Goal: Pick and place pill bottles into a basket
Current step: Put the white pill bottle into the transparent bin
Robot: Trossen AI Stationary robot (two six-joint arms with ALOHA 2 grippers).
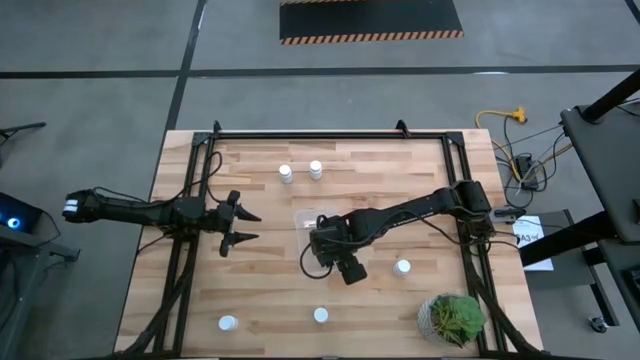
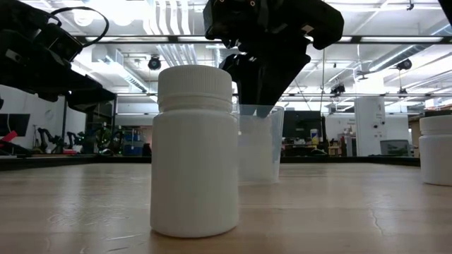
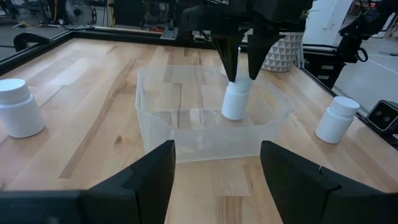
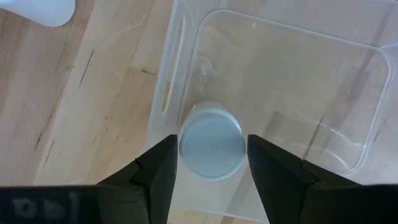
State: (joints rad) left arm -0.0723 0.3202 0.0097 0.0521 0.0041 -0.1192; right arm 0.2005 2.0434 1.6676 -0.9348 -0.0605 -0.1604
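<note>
The clear plastic basket (image 1: 303, 217) stands at the table's middle; it also shows in the left wrist view (image 3: 155, 118). My right gripper (image 1: 324, 238) hangs over it, shut on a white pill bottle (image 3: 236, 101) inside it. My left gripper (image 1: 238, 225) is open and empty, left of the basket, pointing at it. Two bottles (image 1: 286, 174) (image 1: 316, 169) stand upright behind the basket. One (image 1: 403, 267) stands to the right. Two (image 1: 228, 323) (image 1: 321, 315) stand near the front edge. My right gripper pinches the bottle's capped top (image 3: 238, 86) between its two fingers (image 3: 229, 62), coming from above and pointing down. The bottle is upright, low inside the basket. I cannot tell whether its bottom (image 3: 232, 115) stands on the basket floor. From above, the cap (image 4: 211, 148) sits between the two fingers.
A green potted plant (image 1: 452, 318) stands at the near right corner. A black metal frame (image 1: 330, 136) runs along the table's back and sides. In the low view one bottle (image 2: 194, 152) stands close in front of the basket (image 2: 258, 148).
</note>
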